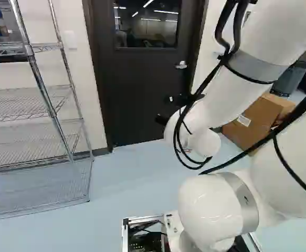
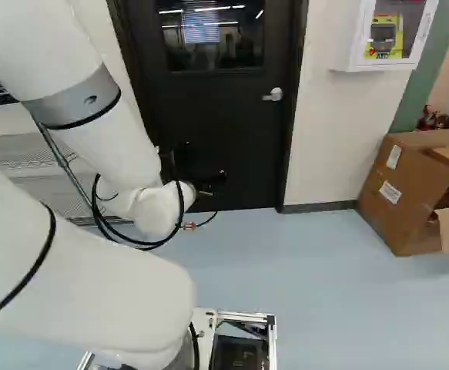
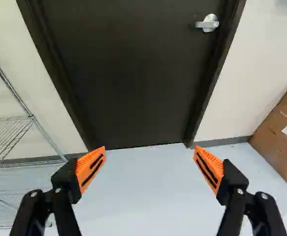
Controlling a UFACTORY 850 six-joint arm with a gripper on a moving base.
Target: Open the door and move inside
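Gripper wide, nothing between fingers. Lever handle near right edge of door, well ahead, above and right of fingertips; long axis roughly level, free end leftward.

Dark door upright, closed; window in upper half; silver lever handle level, near one edge.

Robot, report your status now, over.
Gripper open, empty. Door closed, handle not held. Nothing seen blocking floor before door.
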